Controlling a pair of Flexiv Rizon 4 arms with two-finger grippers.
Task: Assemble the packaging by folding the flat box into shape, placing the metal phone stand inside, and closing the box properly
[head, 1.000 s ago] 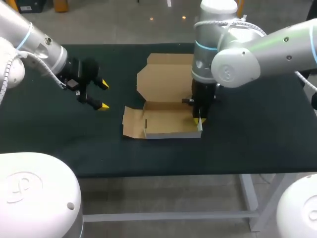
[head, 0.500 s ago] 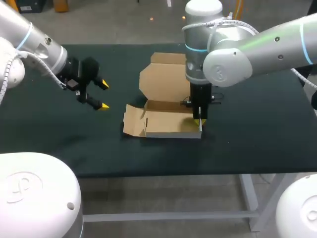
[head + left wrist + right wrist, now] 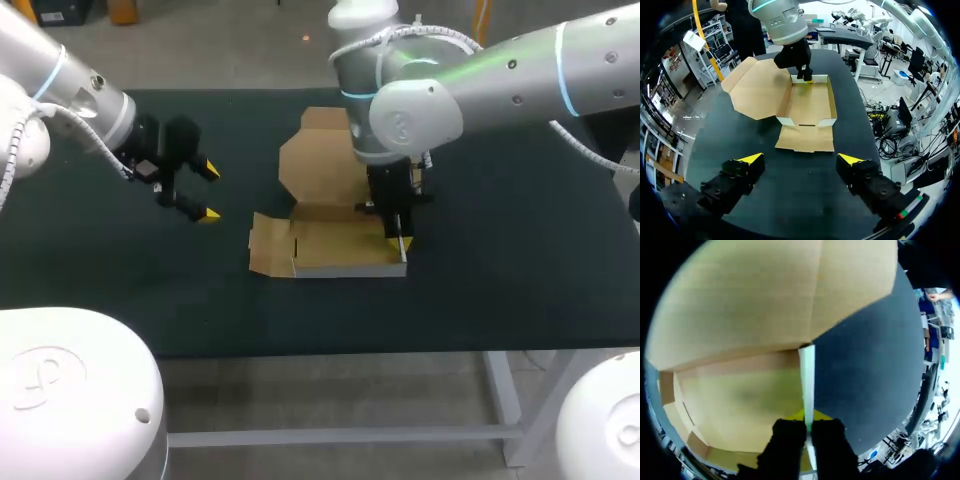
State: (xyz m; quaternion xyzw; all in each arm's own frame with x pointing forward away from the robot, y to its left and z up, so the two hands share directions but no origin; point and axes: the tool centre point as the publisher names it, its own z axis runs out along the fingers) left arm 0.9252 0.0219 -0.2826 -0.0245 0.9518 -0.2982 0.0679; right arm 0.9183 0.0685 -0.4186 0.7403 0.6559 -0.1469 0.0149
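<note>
A brown cardboard box lies half folded at the table's middle, its lid open toward the far side and a flap spread out on its left. My right gripper comes straight down at the box's right end and is shut on the thin white-edged right side wall, one finger on each face. In the left wrist view that gripper stands at the box's far end. My left gripper hangs open to the left of the box, nothing between its fingers. No metal phone stand is in view.
The dark green table carries only the box. Bare cloth lies between the left gripper and the box's spread flap, and to the box's right.
My right arm's upper part has swung left over the lid while its gripper kept hold of the right side wall. The left arm has not moved.
</note>
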